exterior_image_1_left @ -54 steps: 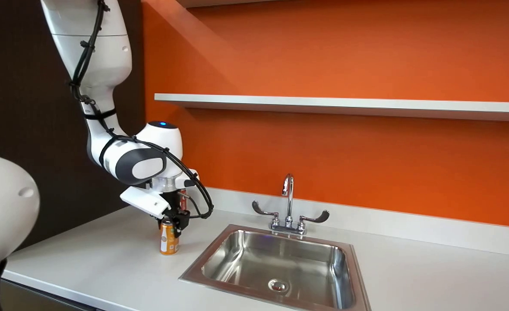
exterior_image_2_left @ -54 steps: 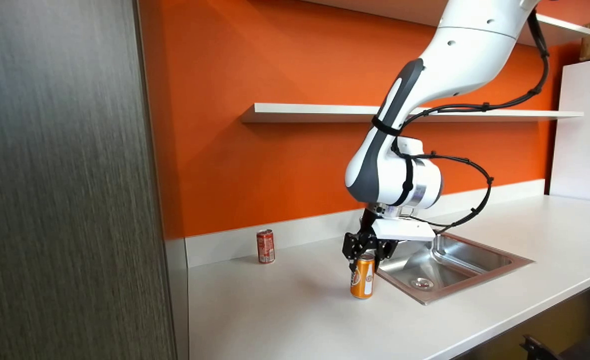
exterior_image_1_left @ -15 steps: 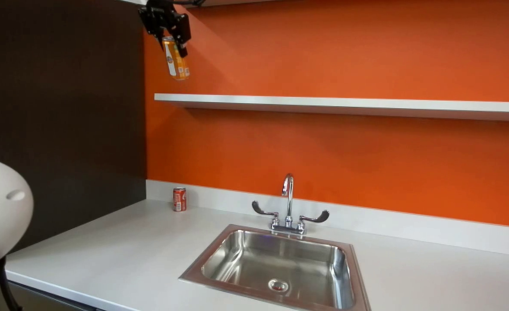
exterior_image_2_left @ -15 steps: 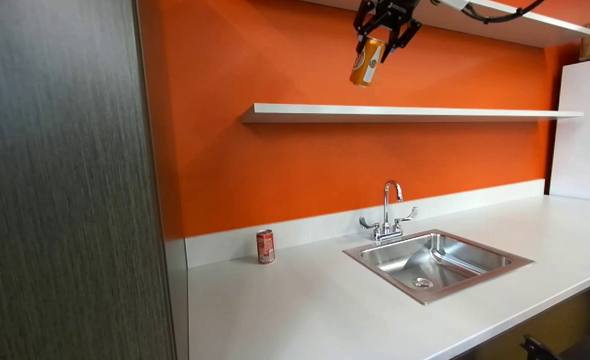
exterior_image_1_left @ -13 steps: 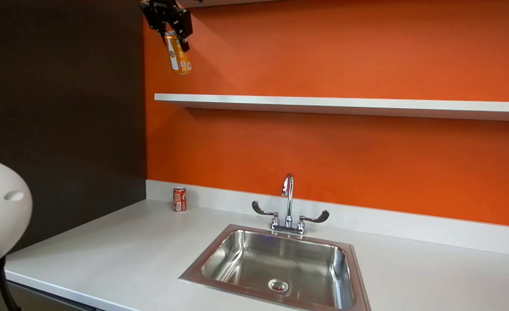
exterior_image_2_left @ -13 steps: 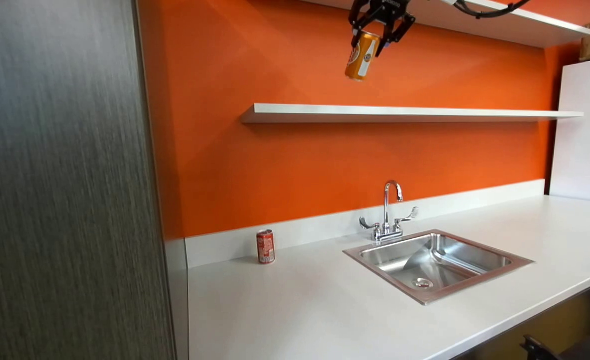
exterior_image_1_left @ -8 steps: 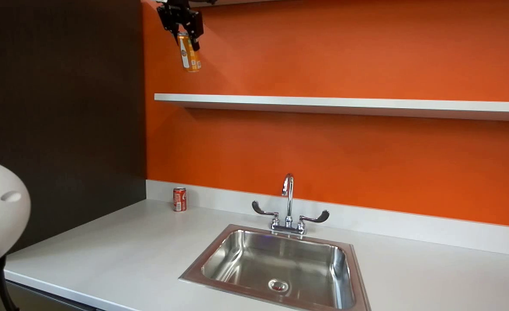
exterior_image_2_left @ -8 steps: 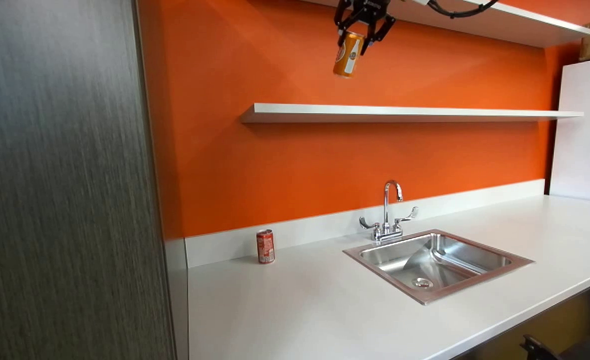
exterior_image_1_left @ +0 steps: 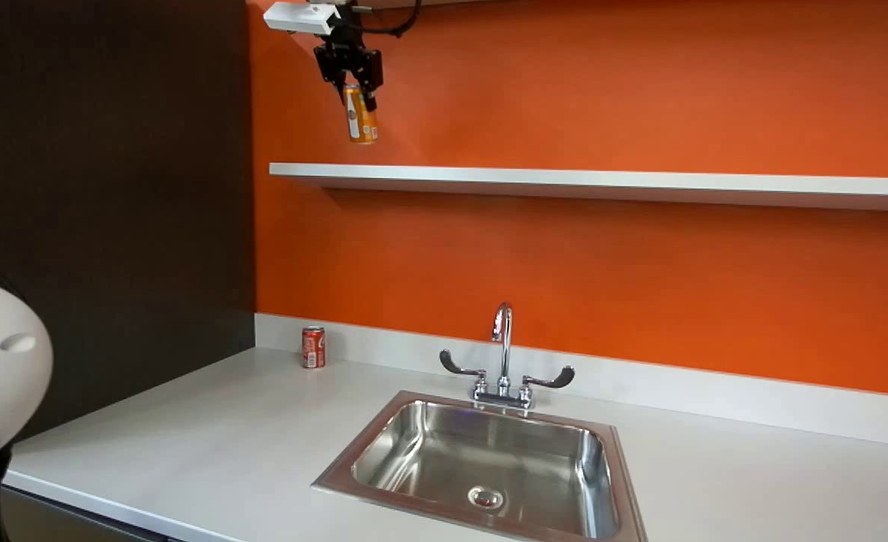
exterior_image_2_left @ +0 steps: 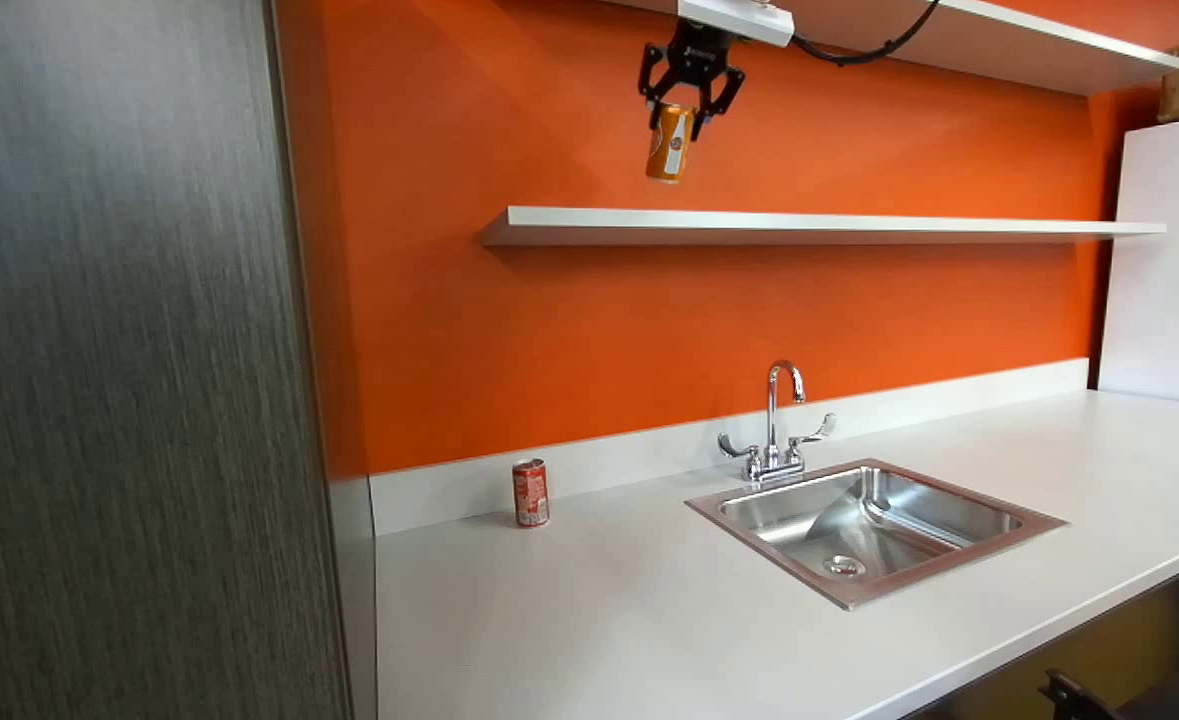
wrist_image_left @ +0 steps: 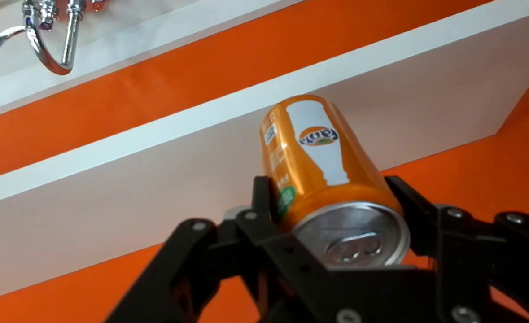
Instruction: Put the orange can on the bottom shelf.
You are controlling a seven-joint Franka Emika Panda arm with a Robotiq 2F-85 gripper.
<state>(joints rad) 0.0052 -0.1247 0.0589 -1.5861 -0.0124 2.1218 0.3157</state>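
Dark wall (exterior_image_1_left: 112, 203) on the left, smooth pale countertop (exterior_image_1_left: 187, 444) running right beneath an orange wall (exterior_image_1_left: 602, 271), red can (exterior_image_1_left: 313, 348) standing at its far left. Here's the orange can (exterior_image_1_left: 359, 126), slightly tilted, glossy, silvery at the top, pinched by the gripper (exterior_image_2_left: 676, 127), higher than the long flat bottom shelf (exterior_image_1_left: 594, 178), apart from it, toward the left end. Further right, shiny steel sink (exterior_image_1_left: 504, 440), curved chrome faucet (exterior_image_1_left: 507, 342).

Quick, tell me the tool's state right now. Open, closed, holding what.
Tool: closed, holding the orange can slightly tilted in the air, higher than the bottom shelf and not touching it.
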